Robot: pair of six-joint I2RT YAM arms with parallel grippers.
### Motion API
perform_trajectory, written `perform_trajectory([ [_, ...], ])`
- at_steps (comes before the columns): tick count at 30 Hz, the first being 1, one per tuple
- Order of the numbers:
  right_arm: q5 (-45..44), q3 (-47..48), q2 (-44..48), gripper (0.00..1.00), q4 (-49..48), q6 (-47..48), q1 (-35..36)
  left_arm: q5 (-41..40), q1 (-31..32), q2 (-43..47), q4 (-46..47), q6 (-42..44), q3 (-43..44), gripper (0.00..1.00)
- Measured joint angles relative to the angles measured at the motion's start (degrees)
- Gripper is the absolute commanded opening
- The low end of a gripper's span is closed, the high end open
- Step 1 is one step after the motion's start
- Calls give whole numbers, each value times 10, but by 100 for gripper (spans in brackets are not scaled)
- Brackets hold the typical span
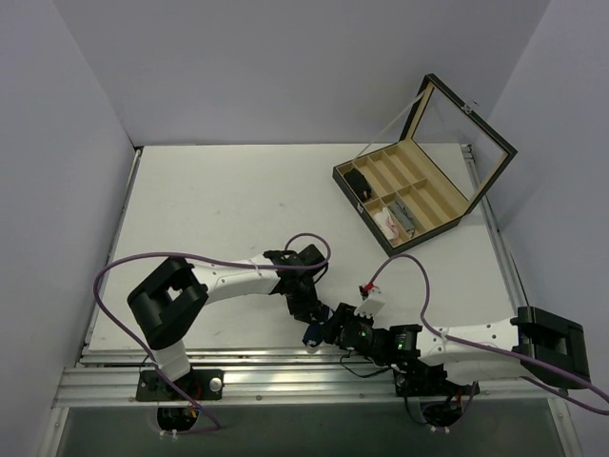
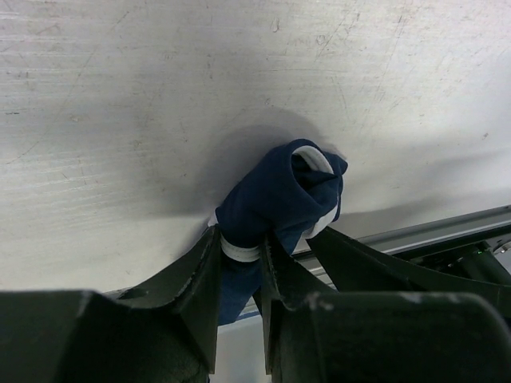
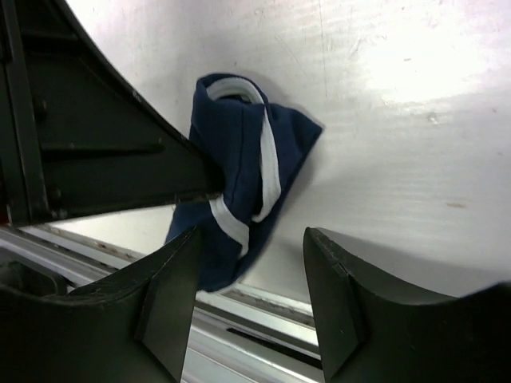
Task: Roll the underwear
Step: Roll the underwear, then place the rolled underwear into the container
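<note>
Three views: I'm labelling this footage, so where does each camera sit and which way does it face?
Top external: above and behind, looking down at the table; both arms show.
Left wrist: on the left arm, looking along the left gripper pinching the underwear.
Right wrist: looking past the open right gripper at the table.
Both wrist views share the underwear.

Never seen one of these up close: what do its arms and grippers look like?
The left arm and right arm have white links, black joints and looping purple cables. The left gripper and right gripper have matte black, wedge-shaped fingers.
</note>
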State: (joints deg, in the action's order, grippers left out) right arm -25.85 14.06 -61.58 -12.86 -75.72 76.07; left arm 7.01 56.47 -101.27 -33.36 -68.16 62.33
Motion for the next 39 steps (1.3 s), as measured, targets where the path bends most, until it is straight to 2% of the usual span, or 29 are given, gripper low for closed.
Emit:
perform_trajectory([
  [4, 7, 0, -26, 43, -41, -12, -20, -3, 1, 0, -3, -2, 2, 2],
  [6, 12, -5, -35, 35, -63, -18, -23, -5, 1, 0, -7, -2, 4, 2],
  [8, 17, -12, -44, 17, -84, -24, -26, -6, 1, 0, -9, -2, 5, 2],
  [11, 22, -14, -57, 4, -114, -33, -25, -6, 1, 0, -11, -2, 6, 2],
  [13, 23, -14, -63, 0, -122, -34, -24, -8, 1, 0, -15, -2, 8, 3],
  [16, 23, -14, -65, 0, -125, -33, -21, -7, -3, 0, -20, -2, 9, 15],
  [17, 23, -14, -65, 0, -125, -31, -21, -5, -5, 0, -23, -2, 11, 29],
  [18, 23, -13, -64, 0, -122, -28, -21, -3, -9, 0, -28, -2, 15, 36],
  [21, 23, 0, -56, 0, -92, -10, -21, 0, -21, 2, -47, 2, 27, 48],
  [26, 23, 43, -30, 0, 4, 51, -25, -2, -68, 21, -87, 14, 72, 51],
  [30, 31, 73, -18, 0, 43, 104, -51, -2, -105, 44, -104, 27, 105, 51],
  [35, 46, 107, -18, 0, 96, 170, -94, 2, -143, 88, -121, 40, 103, 51],
  [39, 59, 172, -37, 0, 146, 233, -132, 10, -164, 116, -120, 51, 87, 50],
])
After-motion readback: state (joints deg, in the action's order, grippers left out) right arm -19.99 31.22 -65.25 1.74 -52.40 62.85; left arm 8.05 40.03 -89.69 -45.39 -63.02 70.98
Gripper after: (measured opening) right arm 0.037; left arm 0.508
